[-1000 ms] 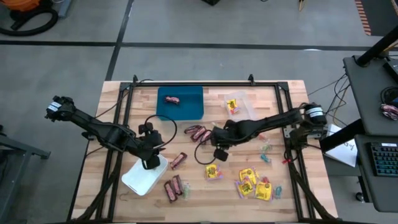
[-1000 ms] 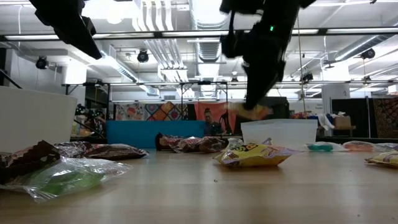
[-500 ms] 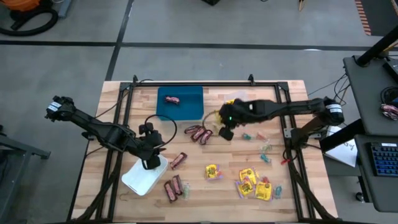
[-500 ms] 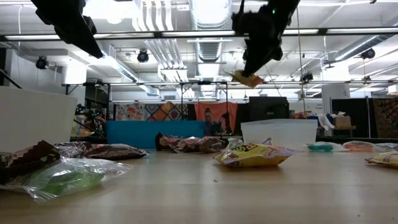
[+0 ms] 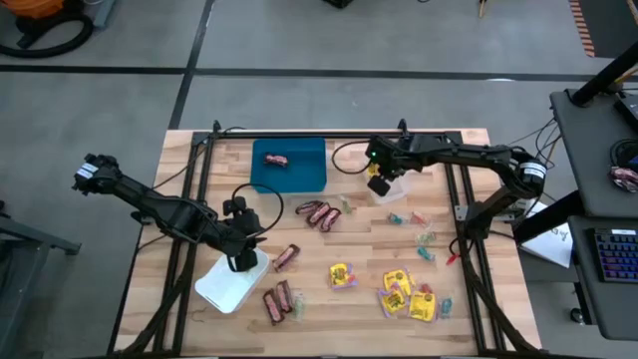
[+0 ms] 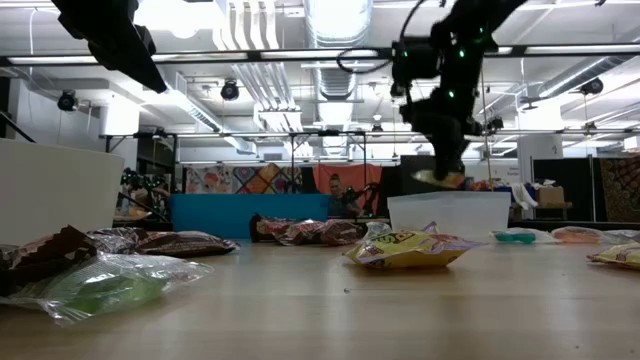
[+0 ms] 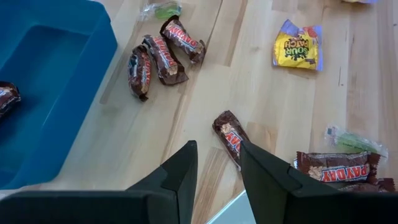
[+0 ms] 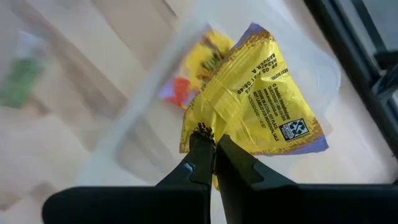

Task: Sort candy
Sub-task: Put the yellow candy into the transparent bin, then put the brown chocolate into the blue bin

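Yellow packet [image 8: 258,102] pinched in right gripper [image 8: 209,144], over clear tray [image 5: 391,186].

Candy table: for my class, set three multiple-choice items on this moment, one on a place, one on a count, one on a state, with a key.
1. Where is the right gripper?
A. over the clear tray
B. over the white tray
C. at the table's near edge

2. How many bars lie in the blue tray?
A. none
B. one
C. four

3. What is the right gripper doing?
A. standing open, empty
B. shut on a brown bar
C. shut on a yellow packet

Key: 1 A, the high view shows it above the clear tray. 2 B, a single bar lies there. 3 C, the right wrist view shows the fingers pinching the packet.
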Motion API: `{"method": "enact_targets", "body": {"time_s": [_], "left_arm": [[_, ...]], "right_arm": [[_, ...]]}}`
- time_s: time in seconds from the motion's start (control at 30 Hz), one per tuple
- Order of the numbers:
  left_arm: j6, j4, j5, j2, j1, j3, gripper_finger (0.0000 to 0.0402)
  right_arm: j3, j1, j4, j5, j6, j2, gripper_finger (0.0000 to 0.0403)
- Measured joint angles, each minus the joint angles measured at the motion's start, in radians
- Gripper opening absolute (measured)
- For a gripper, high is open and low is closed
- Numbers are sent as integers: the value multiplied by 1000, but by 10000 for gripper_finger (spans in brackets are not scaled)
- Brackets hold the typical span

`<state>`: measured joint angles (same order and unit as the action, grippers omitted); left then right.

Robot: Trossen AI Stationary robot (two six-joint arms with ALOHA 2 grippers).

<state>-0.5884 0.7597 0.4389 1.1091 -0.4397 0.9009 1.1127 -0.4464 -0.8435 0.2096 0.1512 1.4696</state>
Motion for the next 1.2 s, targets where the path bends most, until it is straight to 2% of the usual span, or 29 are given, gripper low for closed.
{"method": "enact_targets", "body": {"time_s": [0.33, 0.83, 1.2], "left_arm": [[4, -5, 26, 0, 0, 0, 105], [4, -13, 35, 0, 0, 0, 105], [4, -49, 62, 0, 0, 0, 105]], "right_arm": [[-134, -25, 168, 0, -32, -2, 17], [-140, -26, 198, 0, -13, -2, 116], [-141, -3, 195, 0, 27, -73, 120]]}}
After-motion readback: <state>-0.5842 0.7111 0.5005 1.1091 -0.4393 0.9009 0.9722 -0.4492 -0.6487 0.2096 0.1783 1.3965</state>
